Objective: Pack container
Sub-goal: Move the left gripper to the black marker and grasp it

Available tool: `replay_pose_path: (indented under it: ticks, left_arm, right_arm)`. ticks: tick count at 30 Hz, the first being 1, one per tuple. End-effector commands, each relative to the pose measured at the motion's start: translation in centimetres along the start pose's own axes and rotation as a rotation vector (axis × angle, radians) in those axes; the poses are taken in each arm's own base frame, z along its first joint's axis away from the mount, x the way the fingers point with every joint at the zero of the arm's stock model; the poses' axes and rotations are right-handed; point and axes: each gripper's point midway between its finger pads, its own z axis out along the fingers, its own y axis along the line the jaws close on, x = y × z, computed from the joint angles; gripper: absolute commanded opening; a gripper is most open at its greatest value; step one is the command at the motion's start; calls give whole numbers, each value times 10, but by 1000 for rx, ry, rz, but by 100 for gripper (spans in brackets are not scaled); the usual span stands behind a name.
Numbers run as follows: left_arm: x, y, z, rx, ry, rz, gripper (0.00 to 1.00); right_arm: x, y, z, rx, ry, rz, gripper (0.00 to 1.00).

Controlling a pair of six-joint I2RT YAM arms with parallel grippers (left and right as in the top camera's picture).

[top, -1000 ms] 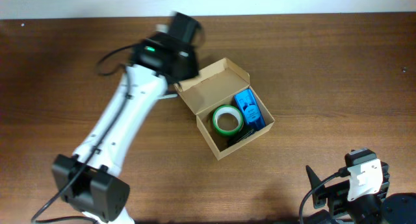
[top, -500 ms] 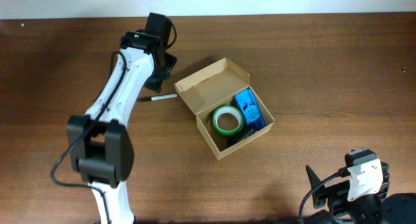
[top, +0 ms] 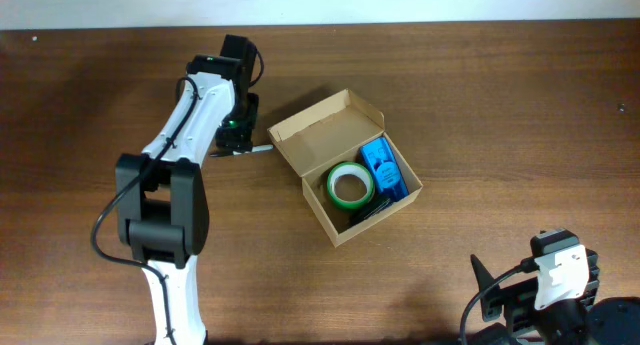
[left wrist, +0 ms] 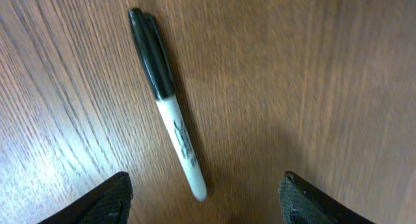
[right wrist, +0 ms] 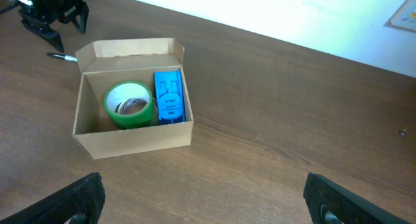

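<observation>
The tan cardboard container [top: 318, 135] stands open mid-table, its flap lid raised at the back. Inside lie a green tape roll [top: 350, 185] and a flat blue case [top: 383, 167]. They also show in the right wrist view: container [right wrist: 140, 143], roll [right wrist: 129, 104], case [right wrist: 169, 96]. A black-capped white marker [left wrist: 168, 100] lies on the table just left of the box; its tip shows overhead [top: 258, 147]. My left gripper [left wrist: 207, 201] is open right above the marker, its jaws either side of the white end. My right gripper [right wrist: 205, 201] is open and empty at the front right.
The wooden table [top: 500, 95] runs to a white wall along the far edge. My left arm [top: 175, 155] stretches from the front left to the box's left side. The right arm's base [top: 560, 285] sits at the front right corner.
My left arm has swung from over the box's back corner to the left and lowered over the marker. The right arm and the box have not moved.
</observation>
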Motion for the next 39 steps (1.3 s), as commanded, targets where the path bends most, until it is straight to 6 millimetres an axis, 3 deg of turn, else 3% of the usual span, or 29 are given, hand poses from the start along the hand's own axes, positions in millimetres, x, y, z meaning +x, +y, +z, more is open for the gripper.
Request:
replay_pose_path:
  ticks: [1,6,13,21,26,34,39]
  left_arm:
    - [-9,3,17,-39,9,-65,72]
    - [-10,9,35,-86,40,-82,72]
    - [-10,13,46,-111,42,-87,71]
    - [-3,18,58,-145,80,-89,39]
    - [-3,18,58,-145,80,-90,2]
    - [-3,17,56,-141,81,-89,2]
    - [-7,9,35,-89,73,-63,2]
  right_arm:
    - [0,-4,0,23,1,14,99]
    - [0,-4,0,23,0,14,99]
    - [0,-4,0,23,0,14,99]
    - [0,-4,0,23,1,14,99]
    - [0,-4,0,23,0,14,99]
    - [0,-4,0,23,1,14,99]
    - [0,-4,0,23,1,14,99]
